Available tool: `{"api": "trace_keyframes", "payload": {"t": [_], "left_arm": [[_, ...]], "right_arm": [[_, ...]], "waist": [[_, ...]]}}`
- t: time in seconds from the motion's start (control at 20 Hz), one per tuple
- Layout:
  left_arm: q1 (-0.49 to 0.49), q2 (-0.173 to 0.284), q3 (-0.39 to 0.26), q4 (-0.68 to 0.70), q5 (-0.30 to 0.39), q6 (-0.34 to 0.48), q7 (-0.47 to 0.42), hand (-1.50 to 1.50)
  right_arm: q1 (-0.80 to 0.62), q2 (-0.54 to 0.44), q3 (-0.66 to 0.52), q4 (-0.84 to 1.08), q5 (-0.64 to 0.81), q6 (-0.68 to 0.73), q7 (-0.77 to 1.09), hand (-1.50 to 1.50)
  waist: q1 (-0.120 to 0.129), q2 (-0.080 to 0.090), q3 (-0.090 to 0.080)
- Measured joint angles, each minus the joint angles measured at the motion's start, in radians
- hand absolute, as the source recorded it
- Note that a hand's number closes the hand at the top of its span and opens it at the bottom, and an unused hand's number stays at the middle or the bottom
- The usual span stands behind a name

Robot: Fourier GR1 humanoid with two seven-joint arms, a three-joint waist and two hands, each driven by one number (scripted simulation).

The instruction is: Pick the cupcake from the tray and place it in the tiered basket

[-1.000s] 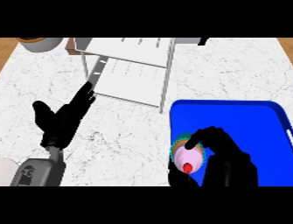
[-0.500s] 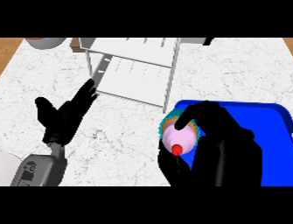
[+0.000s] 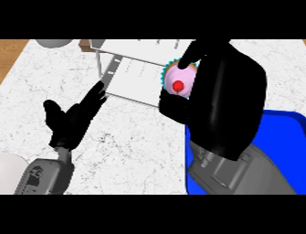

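— What do we see on the marbled white counter (image 3: 142,146)?
— At left our left hand (image 3: 71,119) rests with straight fingers. Farther back stands the white tiered basket (image 3: 138,75). Rightward, our right hand (image 3: 216,96) curls round the pink cupcake (image 3: 179,81), raised beside the basket; the blue tray (image 3: 293,151) lies near right.
— Any writing?
— None readable.

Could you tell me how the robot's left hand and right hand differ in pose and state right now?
The right hand is curled round the pink cupcake, held up over the white tiered basket; the left hand holds nothing. The left hand's fingers are straight above the marble counter; the right hand's are bent. Both are black on grey forearms.
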Motion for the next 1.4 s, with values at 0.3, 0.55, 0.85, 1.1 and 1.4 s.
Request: {"api": "trace_keyframes", "payload": {"t": [0.3,0.55,0.85,1.1,1.4], "left_arm": [[-0.008,-0.010,-0.007,-0.003,-0.006,0.005,0.003,0.00],[-0.012,-0.005,-0.001,0.008,-0.004,-0.004,-0.005,0.00],[-0.026,-0.026,-0.018,0.014,-0.019,0.006,-0.009,0.00],[-0.023,-0.023,-0.025,0.010,-0.020,-0.008,-0.021,0.00],[-0.045,-0.029,-0.029,0.029,-0.020,-0.017,-0.023,0.00]], "right_arm": [[-0.208,0.002,-0.149,0.277,-0.070,-0.038,-0.033,1.50],[-0.326,0.004,-0.244,0.512,-0.107,-0.130,-0.095,1.50],[-0.396,0.005,-0.288,0.751,-0.166,-0.315,-0.144,1.50],[-0.411,0.006,-0.361,0.837,-0.272,-0.530,-0.223,-1.50],[-0.470,0.009,-0.374,0.994,-0.427,-0.726,-0.353,-1.50]], "waist": [[0.010,0.006,0.001],[0.014,0.012,0.002],[0.023,0.018,0.003],[0.048,0.026,0.004],[0.066,0.033,0.003]]}}
